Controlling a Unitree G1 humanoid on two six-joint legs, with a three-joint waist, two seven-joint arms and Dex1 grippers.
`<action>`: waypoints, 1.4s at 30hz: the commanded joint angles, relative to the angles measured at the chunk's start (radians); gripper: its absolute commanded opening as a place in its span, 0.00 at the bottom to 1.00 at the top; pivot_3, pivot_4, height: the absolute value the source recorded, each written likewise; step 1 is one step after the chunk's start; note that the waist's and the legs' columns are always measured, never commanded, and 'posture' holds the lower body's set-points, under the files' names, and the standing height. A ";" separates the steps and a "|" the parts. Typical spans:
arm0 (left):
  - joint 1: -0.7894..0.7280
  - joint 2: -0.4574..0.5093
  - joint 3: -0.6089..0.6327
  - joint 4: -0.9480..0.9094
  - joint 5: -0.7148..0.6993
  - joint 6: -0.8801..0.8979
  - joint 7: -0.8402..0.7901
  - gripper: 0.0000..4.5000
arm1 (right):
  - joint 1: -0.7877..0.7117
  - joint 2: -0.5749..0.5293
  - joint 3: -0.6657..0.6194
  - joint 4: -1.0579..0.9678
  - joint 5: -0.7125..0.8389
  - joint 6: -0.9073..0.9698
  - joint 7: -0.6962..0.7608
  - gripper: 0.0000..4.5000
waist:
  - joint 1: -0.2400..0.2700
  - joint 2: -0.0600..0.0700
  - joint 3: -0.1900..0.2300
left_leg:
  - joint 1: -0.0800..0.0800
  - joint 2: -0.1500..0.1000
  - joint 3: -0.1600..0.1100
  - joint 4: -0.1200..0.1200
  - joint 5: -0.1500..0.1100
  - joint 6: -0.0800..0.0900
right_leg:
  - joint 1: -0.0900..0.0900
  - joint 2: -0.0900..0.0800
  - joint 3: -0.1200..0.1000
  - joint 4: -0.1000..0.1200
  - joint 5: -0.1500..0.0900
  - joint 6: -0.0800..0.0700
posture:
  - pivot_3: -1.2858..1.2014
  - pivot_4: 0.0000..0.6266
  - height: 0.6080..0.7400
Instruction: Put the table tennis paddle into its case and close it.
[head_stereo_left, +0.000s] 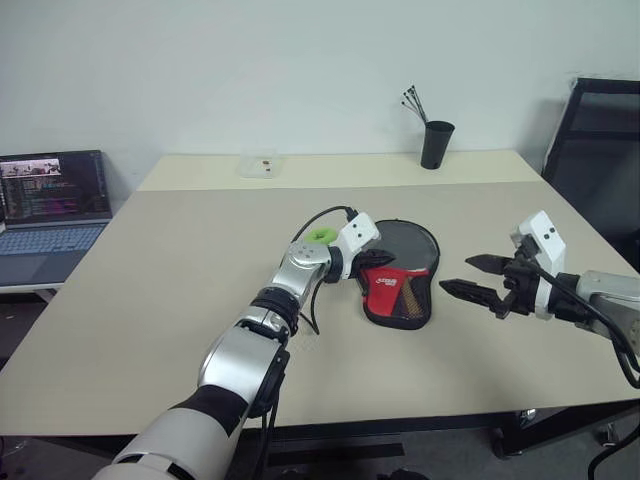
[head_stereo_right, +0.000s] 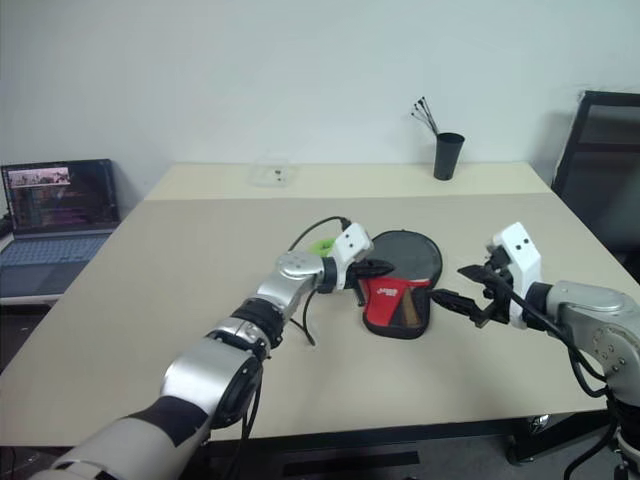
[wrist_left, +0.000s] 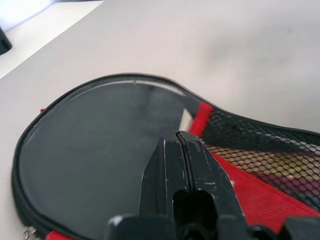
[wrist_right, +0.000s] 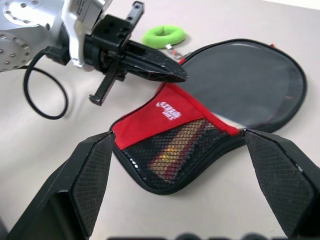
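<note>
Centrally, the case (head_stereo_left: 402, 270) lies flat on the tabletop (head_stereo_left: 180, 260), the table tennis paddle (wrist_right: 240, 82) inside it, handle under the mesh.
Left pincer (head_stereo_left: 383, 259), fingers pressed together, reaches over the case's red section; right pincer (head_stereo_left: 473, 277), fingers spread wide, hovers just beside its right edge.

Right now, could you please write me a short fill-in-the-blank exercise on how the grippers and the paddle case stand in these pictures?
1. The left gripper hovers over the case with its fingers ____.
2. The right gripper waits beside the case with its fingers ____.
3. Through the case's mesh pocket you can see the paddle's wooden ____.
4. The ring lying beside the case is ____ in colour.

Missing words: shut; open; handle; green
</note>
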 joint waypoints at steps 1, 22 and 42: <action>-0.034 0.014 0.031 -0.021 -0.014 -0.030 0.000 0.00 | -0.022 0.015 -0.007 0.024 -0.026 -0.042 -0.030 1.00 | 0.000 0.000 0.000 | 0.000 0.000 0.000 0.000 0.000 0.000 | 0.000 0.000 0.000 0.000 0.000 0.000 | 0.52 0.24 1.00; 0.486 0.425 0.217 -1.028 -0.395 0.505 -0.245 0.00 | -0.232 0.338 0.146 0.693 -0.339 -0.364 -0.139 1.00 | -0.003 0.001 0.000 | 0.001 0.007 0.000 0.001 0.000 0.000 | 0.001 0.000 0.002 0.001 0.003 -0.005 | 0.52 0.24 1.00; 0.523 0.450 0.199 -1.116 -0.406 0.555 -0.174 0.00 | -0.289 0.421 0.285 0.889 -0.486 -0.437 -0.005 0.64 | -0.008 0.000 -0.001 | 0.004 0.007 0.001 0.001 0.000 0.000 | 0.001 0.001 0.003 0.005 0.003 -0.005 | 0.52 0.24 1.00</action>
